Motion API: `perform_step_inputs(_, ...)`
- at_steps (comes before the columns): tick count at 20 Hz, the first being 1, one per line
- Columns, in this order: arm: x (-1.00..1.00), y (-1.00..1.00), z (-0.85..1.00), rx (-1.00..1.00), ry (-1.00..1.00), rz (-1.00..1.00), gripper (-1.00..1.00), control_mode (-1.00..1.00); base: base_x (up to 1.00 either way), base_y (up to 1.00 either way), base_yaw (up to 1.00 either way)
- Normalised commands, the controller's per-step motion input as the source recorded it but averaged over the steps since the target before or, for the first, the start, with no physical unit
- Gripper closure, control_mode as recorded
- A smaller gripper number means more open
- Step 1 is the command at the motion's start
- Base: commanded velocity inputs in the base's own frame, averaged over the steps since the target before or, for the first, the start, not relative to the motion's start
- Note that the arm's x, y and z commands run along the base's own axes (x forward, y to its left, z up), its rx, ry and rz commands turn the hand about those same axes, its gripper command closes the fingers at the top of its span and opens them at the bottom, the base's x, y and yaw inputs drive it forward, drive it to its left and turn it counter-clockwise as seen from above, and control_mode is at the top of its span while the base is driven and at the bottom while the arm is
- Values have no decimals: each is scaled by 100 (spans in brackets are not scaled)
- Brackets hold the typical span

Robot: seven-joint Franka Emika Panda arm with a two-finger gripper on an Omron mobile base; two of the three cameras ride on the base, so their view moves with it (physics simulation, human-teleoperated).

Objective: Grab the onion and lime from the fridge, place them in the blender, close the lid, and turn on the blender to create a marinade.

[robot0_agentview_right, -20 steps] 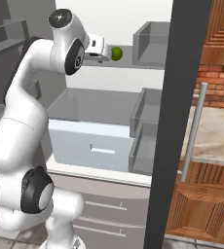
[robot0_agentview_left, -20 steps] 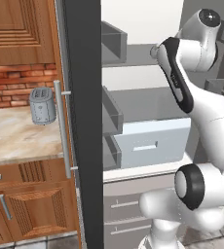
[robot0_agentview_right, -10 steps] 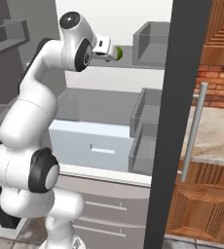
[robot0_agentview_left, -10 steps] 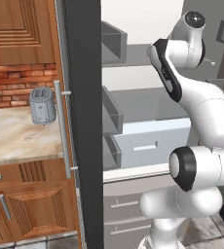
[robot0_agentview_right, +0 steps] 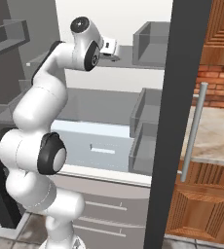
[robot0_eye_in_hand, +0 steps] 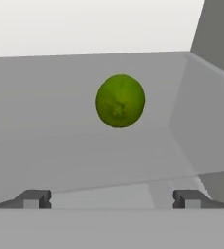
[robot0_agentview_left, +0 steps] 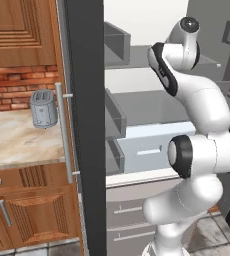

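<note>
The lime (robot0_eye_in_hand: pixel 120 100) is a smooth green ball lying on the pale grey upper shelf of the open fridge (robot0_agentview_right: pixel 109 104), near a side wall. My gripper (robot0_eye_in_hand: pixel 111 199) is open and points straight at the lime from a short way off, with nothing between its fingertips (robot0_eye_in_hand: pixel 36 198). In the right base view my hand (robot0_agentview_right: pixel 109 48) reaches over that upper shelf and covers the lime. The fridge's dark door (robot0_agentview_left: pixel 84 125) stands open, edge-on. The onion, the blender and the lid are out of view.
A pale drawer (robot0_agentview_right: pixel 97 146) sits under the lower shelf. Grey door bins (robot0_agentview_right: pixel 150 44) hang inside the door (robot0_agentview_right: pixel 175 121), which carries a silver bar handle (robot0_agentview_right: pixel 194 131). A silver toaster (robot0_agentview_left: pixel 43 109) stands on the counter (robot0_agentview_left: pixel 17 145) beyond the door.
The arm has swung up and reached further in over the upper shelf. The lime, visible beside the hand in the right base view before, is now covered by it. The jaws stayed open.
</note>
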Motion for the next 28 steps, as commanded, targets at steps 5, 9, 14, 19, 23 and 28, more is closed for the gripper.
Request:
perform_step_inputs(5,45,-16,-1,0,0,0,-100,-100,0,0,0)
perform_step_inputs(9,43,-13,0,0,0,0,-100,-100,0,0,0)
perform_step_inputs(14,44,-9,0,0,0,0,-100,-100,0,0,0)
perform_step_inputs(19,44,-3,-4,0,2,0,-100,-100,0,0,0)
perform_step_inputs(23,42,-2,-7,0,2,0,-100,-100,0,0,0)
perform_step_inputs(28,24,0,-13,0,3,0,-100,-100,0,0,0)
